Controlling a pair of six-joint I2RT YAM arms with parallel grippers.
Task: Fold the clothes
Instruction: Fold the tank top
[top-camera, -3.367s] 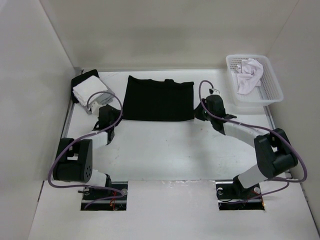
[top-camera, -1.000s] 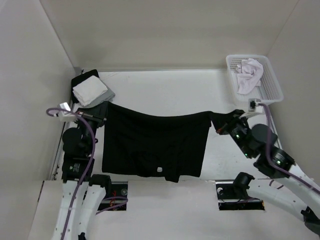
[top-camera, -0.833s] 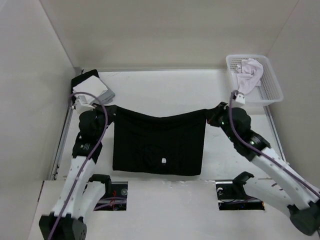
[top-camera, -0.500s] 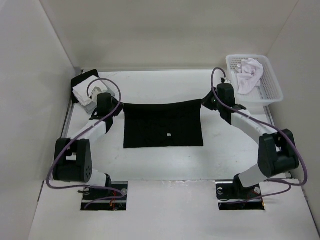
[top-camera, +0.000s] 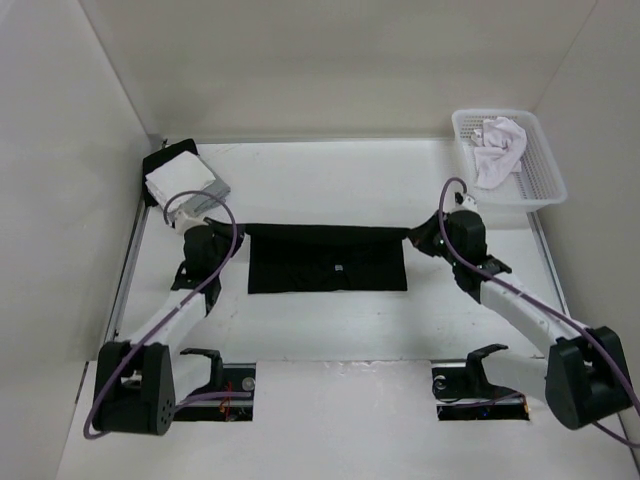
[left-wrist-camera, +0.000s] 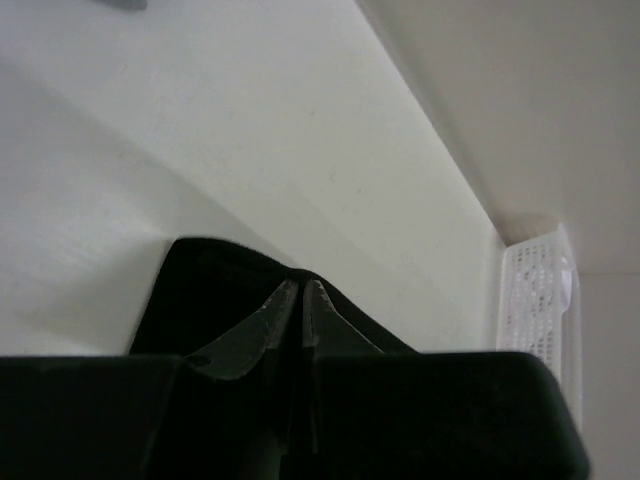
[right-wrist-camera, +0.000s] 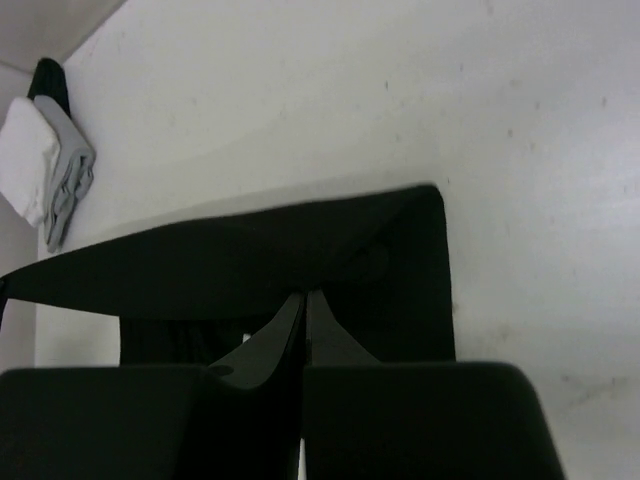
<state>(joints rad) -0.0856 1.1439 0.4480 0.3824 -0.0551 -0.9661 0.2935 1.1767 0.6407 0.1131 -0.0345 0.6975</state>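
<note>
My two grippers each hold a far corner of the black top. My left gripper has its jaws almost together, with only a thin slit between them. The black cloth comes up in a little peak right at the tips, so I think the corner is pinched in there. My right gripper has its jaws pressed tight together. The creases in the cloth all run to its tips, so it is pinching its corner too.

The top lies only partly on the middle of the table, with its far edge held up between my two arms. It is a wide, short, neat shape, so I think it is folded over once and more folds are left to do. A pile of cloths sits apart at the far left. A basket with a white cloth in it is well apart at the far right.

The top is thin, soft and light. It will droop if I lift it. It can slip from my tips, and the layers can slide apart. So I should pinch it at the corners or edges, through all the layers. Both grippers should be level and pull it a bit tight so it does not wrinkle. It will not break.
</note>
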